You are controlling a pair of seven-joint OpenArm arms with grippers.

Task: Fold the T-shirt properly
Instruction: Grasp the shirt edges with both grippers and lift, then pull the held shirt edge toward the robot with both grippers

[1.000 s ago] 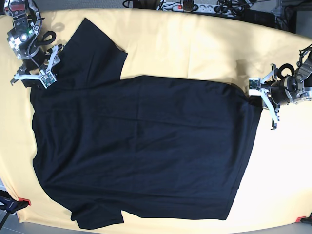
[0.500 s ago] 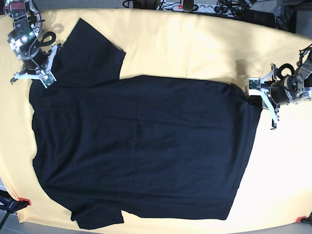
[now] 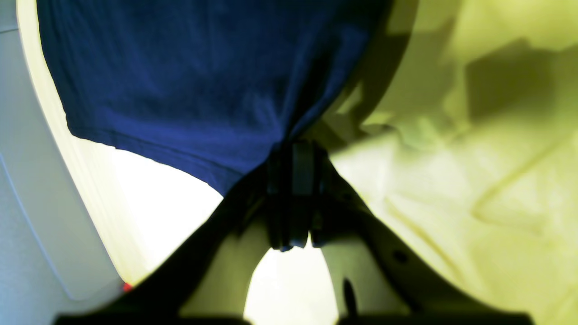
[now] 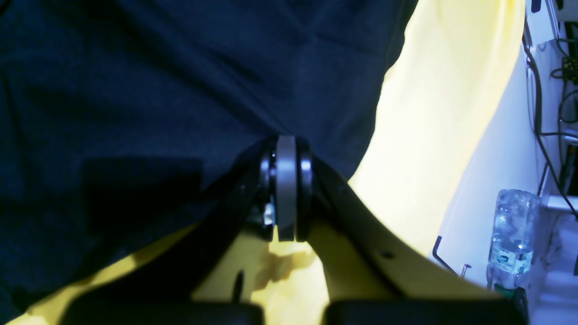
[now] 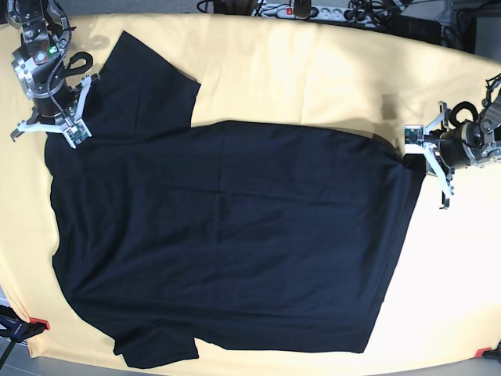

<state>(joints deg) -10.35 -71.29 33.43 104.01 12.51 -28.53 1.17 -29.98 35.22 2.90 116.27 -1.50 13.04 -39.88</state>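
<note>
The black T-shirt [image 5: 227, 235] lies spread flat on the yellow cloth [image 5: 313, 70], one sleeve pointing to the far left and the other to the near left. My right gripper [image 5: 53, 125] is at the shirt's far-left shoulder edge. In the right wrist view it [image 4: 285, 144] is shut, pinching the dark fabric [image 4: 158, 67]. My left gripper [image 5: 409, 153] is at the hem's far-right corner. The left wrist view shows it [image 3: 295, 149] shut on the hem corner, with the fabric [image 3: 189, 81] pulled taut and fanning away from it.
Cables and a power strip [image 5: 313, 12] run along the table's back edge. A water bottle [image 4: 512, 234] stands beyond the table edge near my right arm. Red clamps [image 5: 39, 323] hold the cloth at the near corners.
My right gripper has shut on the shirt's shoulder edge and shifted slightly, drawing the sleeve with it. The left gripper has barely moved, still holding the hem.
</note>
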